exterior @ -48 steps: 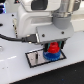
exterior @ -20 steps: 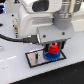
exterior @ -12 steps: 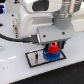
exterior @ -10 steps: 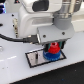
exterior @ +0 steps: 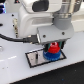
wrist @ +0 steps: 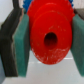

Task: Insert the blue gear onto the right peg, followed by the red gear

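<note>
In the exterior view the gripper (exterior: 51, 48) is shut on the red gear (exterior: 52, 49). It holds that gear directly on top of the blue gear (exterior: 51, 56). The blue gear lies flat at the right end of the grey, black-edged plate (exterior: 34, 59). The right peg is hidden under the gears. In the wrist view the red gear (wrist: 47, 35) fills the frame. Teal pads (wrist: 22, 45) press it from both sides, and its dark centre hole faces the camera. Blue gear teeth (wrist: 25, 4) peek out past the red rim.
The plate rests on a white table (exterior: 65, 72). A black cable (exterior: 10, 37) runs in from the exterior view's left towards the arm. The white arm body (exterior: 40, 17) looms over the plate's back edge.
</note>
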